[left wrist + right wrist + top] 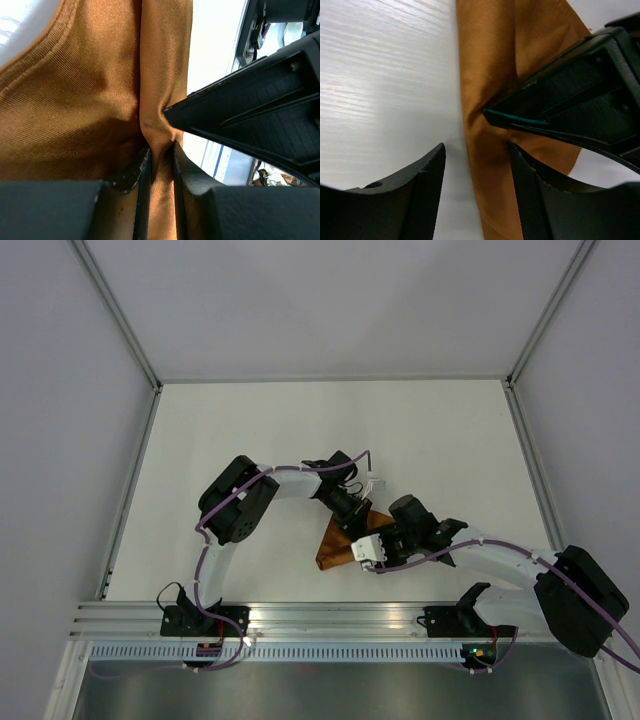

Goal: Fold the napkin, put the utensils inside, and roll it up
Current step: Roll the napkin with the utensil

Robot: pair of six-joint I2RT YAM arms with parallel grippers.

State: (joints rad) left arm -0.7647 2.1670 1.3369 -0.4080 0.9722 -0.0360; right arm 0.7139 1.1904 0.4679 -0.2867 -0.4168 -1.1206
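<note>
The overhead view gives me bright, even, diffuse light. The white worktop (300,430) is close to washed out, and the arms throw only faint, soft shadows beneath them. The metal rail (330,612) at 6 o'clock carries mild glints.

On the left wrist view the napkin (75,110) shows a satin sheen, with the weave crisp in the middle. The left hand (160,150) at 6 o'clock is dark and soft. The background at 1 o'clock is blown out white, and so is the corner at 10 o'clock.

On the right wrist view glare streaks the worktop at 9 o'clock. The right hand (477,150) at 6 o'clock is blurred and nearly black.
</note>
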